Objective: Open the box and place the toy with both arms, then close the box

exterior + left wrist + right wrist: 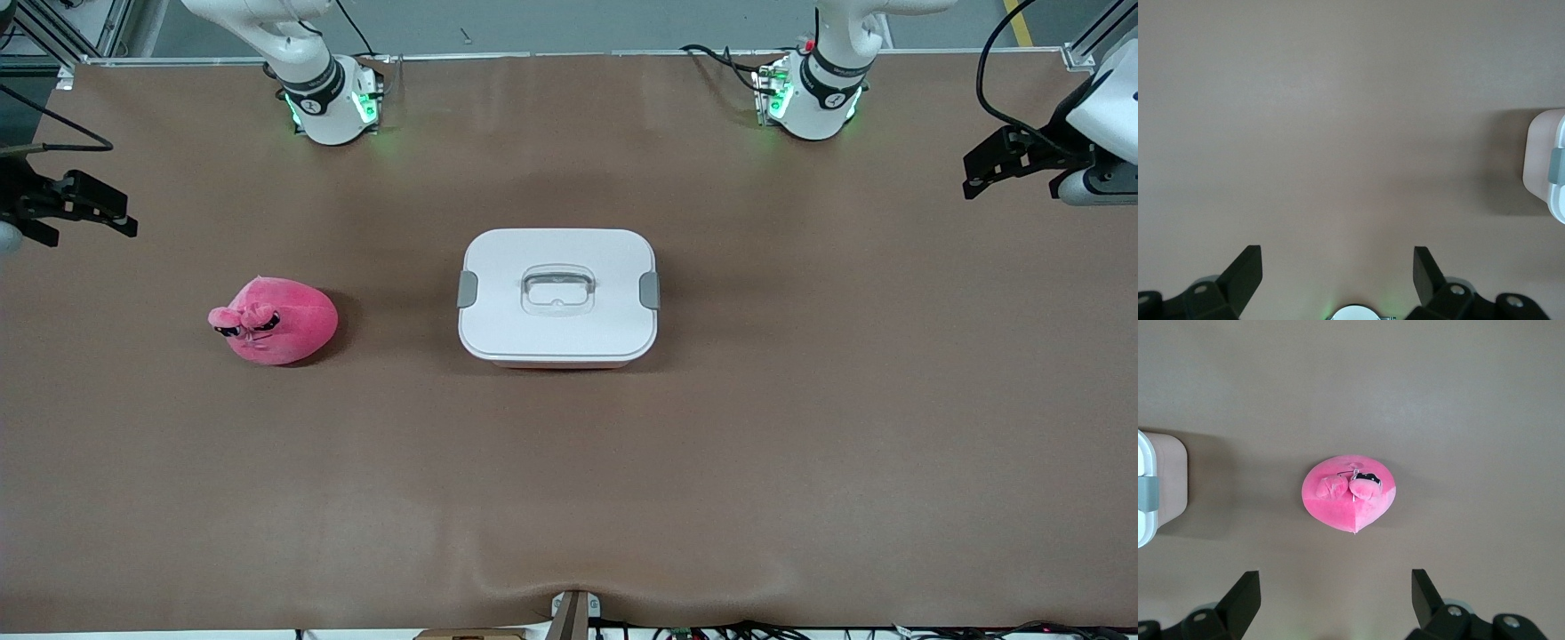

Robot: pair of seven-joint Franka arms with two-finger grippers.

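Two things sit on the brown table (569,498) in front of you: the box (558,298) and the toy (274,320). You will find the box near the middle of the table, a pale pink tub with its white lid (558,267) seated on top, a grey clip on each short side, one (468,289) toward the right arm's end and one (650,291) toward the left arm's end, and a clear recessed handle (557,290) in the centre of the lid. The toy, a rounded hot-pink plush with a small snout and dark eyes, rests on the table well apart from the box, toward the right arm's end, with its face turned away from the box. Your right gripper (67,206) hangs in the air at the right arm's end of the table, fingers (1245,597) spread wide and holding nothing; its wrist view looks down on the toy (1349,492) and one edge of the box (1165,483). Your left gripper (1013,160) hangs at the left arm's end, also spread wide and empty, fingers (1248,270) over bare tabletop, with an end of the box (1541,163) at the edge of its wrist view.
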